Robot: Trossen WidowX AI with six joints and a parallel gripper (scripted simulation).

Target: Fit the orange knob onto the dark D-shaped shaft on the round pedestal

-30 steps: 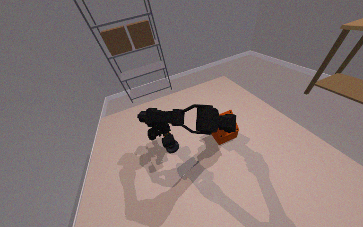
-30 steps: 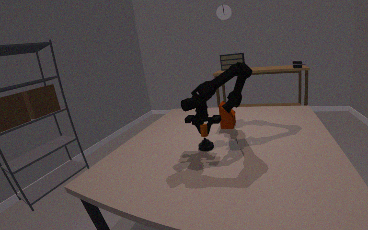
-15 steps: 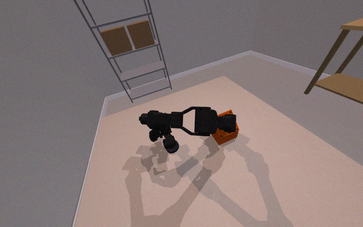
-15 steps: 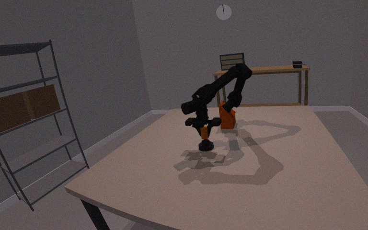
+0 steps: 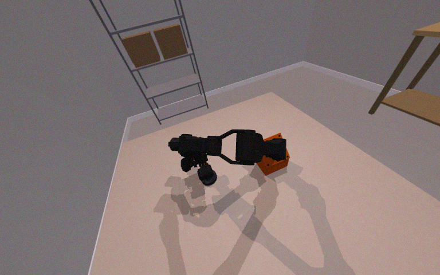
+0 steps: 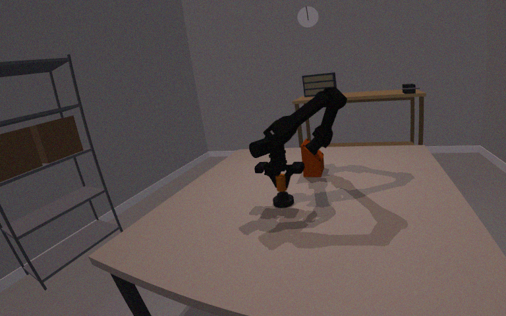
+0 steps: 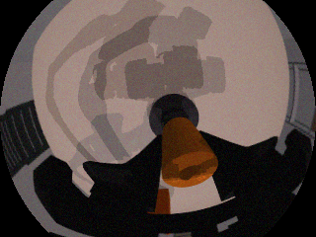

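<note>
The orange knob [image 6: 281, 182] [image 7: 188, 143] is upright between the fingers of my gripper [image 6: 281, 185], which is shut on it. The dark round pedestal [image 6: 283, 201] [image 7: 155, 114] [image 5: 212, 180] stands on the table directly below the knob. In the exterior view the knob's lower end is right at the top of the pedestal's raised middle, with little or no gap showing. The shaft is hidden, so I cannot tell whether its tip is inside the hole. In the wrist view the knob covers part of the pedestal. The hole's flat side does not show.
The arm's orange base block [image 5: 274, 168] [image 6: 312, 166] stands on the table [image 5: 324, 194] [image 6: 335, 275], behind the pedestal in the exterior view. A metal shelf with brown boxes [image 5: 141, 50] [image 6: 59, 137] and a wooden side table [image 5: 418, 103] [image 6: 373, 95] stand beyond the table.
</note>
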